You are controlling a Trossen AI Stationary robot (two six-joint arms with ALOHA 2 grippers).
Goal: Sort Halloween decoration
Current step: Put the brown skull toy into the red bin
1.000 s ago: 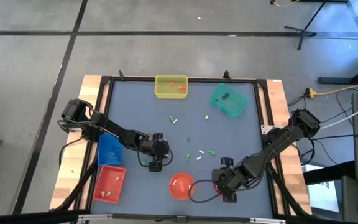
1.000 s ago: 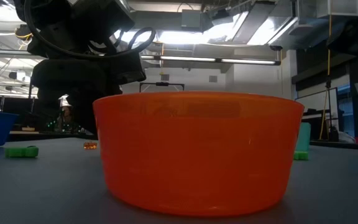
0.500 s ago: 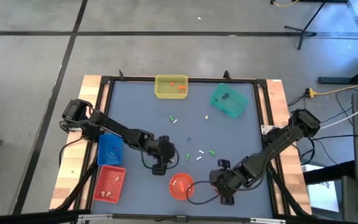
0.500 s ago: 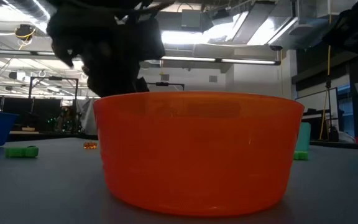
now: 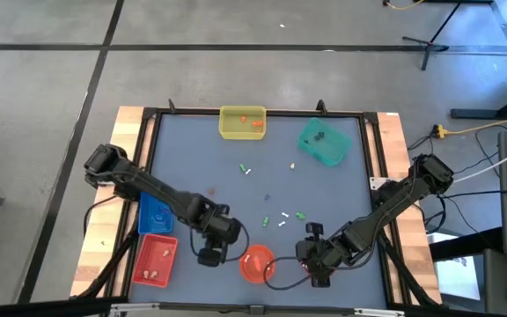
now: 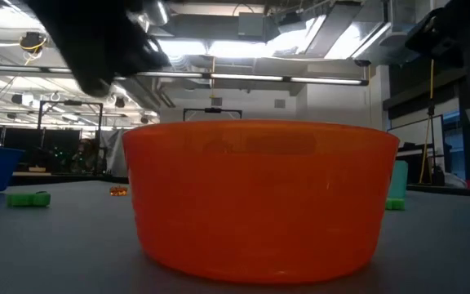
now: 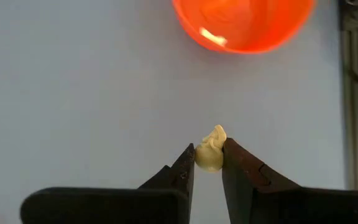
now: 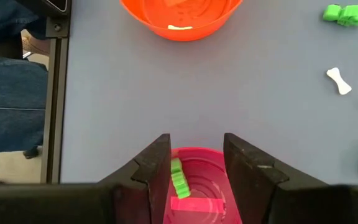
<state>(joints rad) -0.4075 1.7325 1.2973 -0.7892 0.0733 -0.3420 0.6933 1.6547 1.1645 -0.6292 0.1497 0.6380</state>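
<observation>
My left gripper [image 7: 209,163] is shut on a tiny beige trinket [image 7: 210,151], lifted above the table just left of the orange bowl [image 5: 256,264]. At the near right, my right gripper [image 8: 196,163] stands open with a finger on either side of a small pink cup [image 8: 199,180]. A green trinket [image 8: 178,176] lies in that cup, against its wall. Loose green and white trinkets [image 5: 284,217] lie on the grey table [image 5: 341,194] between the arms. Another green one [image 5: 245,167] and a beige one [image 5: 294,165] lie farther back. My left gripper pinches the beige trinket's lower half [image 7: 207,160] between its two fingertips. The fingers come from above, slanting steeply down. The trinket sticks out past the tips, clear of the table. My right gripper's fingers [image 8: 160,163] frame the pink cup's rim [image 8: 194,151]; I cannot tell whether they touch it.
A yellow tray [image 5: 242,122] and a teal tray [image 5: 324,143] stand at the far edge; a blue tray [image 5: 155,213] and a red tray [image 5: 154,261] stand at the near left. A person's legs [image 8: 8,87] show beyond the near edge.
My left gripper has risen from the table and gone toward the near edge, ending left of the orange bowl, and has tipped more steeply downward. In the low view it has climbed almost out of the picture's top.
</observation>
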